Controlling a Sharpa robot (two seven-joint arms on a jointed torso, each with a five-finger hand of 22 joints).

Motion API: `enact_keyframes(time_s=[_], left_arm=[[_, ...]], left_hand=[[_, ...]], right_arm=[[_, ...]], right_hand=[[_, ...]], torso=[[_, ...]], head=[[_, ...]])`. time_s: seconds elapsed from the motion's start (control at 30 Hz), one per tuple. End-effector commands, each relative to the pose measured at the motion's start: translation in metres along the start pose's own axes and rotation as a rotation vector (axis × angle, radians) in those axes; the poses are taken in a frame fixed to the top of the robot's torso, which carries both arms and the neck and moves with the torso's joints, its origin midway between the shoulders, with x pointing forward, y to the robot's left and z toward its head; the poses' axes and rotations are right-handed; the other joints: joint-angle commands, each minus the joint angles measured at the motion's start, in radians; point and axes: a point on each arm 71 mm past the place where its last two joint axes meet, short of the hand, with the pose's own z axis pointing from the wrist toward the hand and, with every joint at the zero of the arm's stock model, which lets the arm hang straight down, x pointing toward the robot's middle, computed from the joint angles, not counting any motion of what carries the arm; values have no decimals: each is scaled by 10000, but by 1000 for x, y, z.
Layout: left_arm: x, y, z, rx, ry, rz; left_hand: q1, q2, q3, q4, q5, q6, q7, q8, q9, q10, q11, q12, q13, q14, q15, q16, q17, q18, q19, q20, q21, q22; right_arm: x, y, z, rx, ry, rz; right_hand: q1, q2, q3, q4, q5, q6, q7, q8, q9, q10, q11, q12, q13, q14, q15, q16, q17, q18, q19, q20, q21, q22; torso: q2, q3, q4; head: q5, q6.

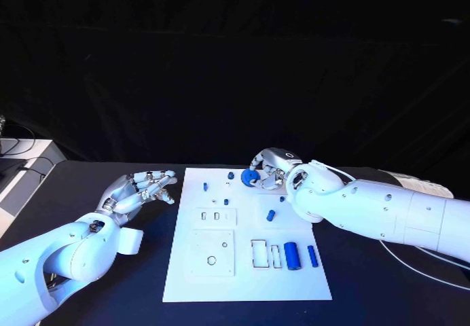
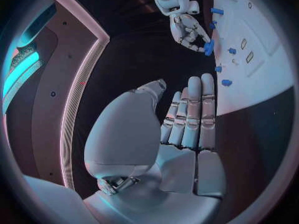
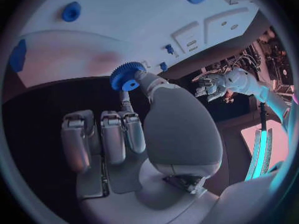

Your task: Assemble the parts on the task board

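Observation:
The white task board [image 1: 245,272] lies in the middle of the black table. At its far edge my right hand [image 1: 274,168] pinches a blue gear [image 1: 250,178] between thumb and a finger; the right wrist view shows the gear [image 3: 126,77] just off the board's edge [image 3: 93,45]. My left hand [image 1: 142,190] hovers left of the board, empty, its fingers [image 2: 190,114] part open and close together. On the board lie a thick blue cylinder [image 1: 292,255], a thin blue rod [image 1: 312,255] and a short blue piece [image 1: 270,215]. Small blue pegs [image 1: 206,185] stand near the far end.
White inset plates with slots [image 1: 212,217] and a hole [image 1: 212,259] sit on the board's left half. A pale cable [image 1: 411,265] runs over the table under my right arm. Equipment [image 1: 12,146] stands at the table's far left.

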Motion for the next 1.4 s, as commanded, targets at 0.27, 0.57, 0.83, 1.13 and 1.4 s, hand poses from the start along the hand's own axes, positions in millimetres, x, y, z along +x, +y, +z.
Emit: enact_keyframes(time_s=[0.27,0.57,0.83,1.13,1.4], left_arm=[[4,0,1,55,219,-143],[4,-1,0,58,226,-145],[4,0,1,48,233,-151],[5,0,1,42,246,-164],[5,0,1,35,251,-163]], left_hand=[[-55,8,59,0,-10,24,0,-18,2,19,10,30,-3,-52,6,36,-9,43,-73,-1,35,8],[-55,8,59,0,-10,24,0,-18,2,19,10,30,-3,-52,6,36,-9,43,-73,-1,35,8],[-55,8,59,0,-10,24,0,-18,2,19,10,30,-3,-52,6,36,-9,43,-73,-1,35,8],[-55,8,59,0,-10,24,0,-18,2,19,10,30,-3,-52,6,36,-9,43,-73,-1,35,8],[-55,8,59,0,-10,24,0,-18,2,19,10,30,-3,-52,6,36,-9,43,-73,-1,35,8]], right_arm=[[15,27,9,-473,-362,-694],[24,41,15,-680,-332,-786],[29,48,20,-811,-381,-955],[35,52,22,-841,-240,-1005],[38,53,24,-823,-77,-1024]], right_hand=[[-116,-28,61,-1,-94,13,-24,47,8,899,-39,31,2478,904,-74,53,1917,-66,1048,-53,32,2627],[-116,-28,61,-1,-94,13,-24,47,8,899,-39,31,2478,904,-74,53,1917,-66,1048,-53,32,2627],[-119,-29,69,1,-106,-2,-21,37,4,891,-38,24,2470,903,-74,52,1913,-66,1048,-54,32,2627],[-142,-41,69,13,-127,-19,-14,24,-2,884,-33,17,2462,902,-72,50,1906,-66,1048,-54,32,2627],[-161,-53,65,23,-148,-29,-10,16,-6,856,-29,-8,2434,901,-70,50,1904,-66,1048,-54,32,2627]], torso=[[21,-13,30],[40,-7,13],[36,-12,9],[27,9,-7],[16,4,5]], head=[[33,7],[144,-13],[147,-52],[171,-73],[177,-97]])
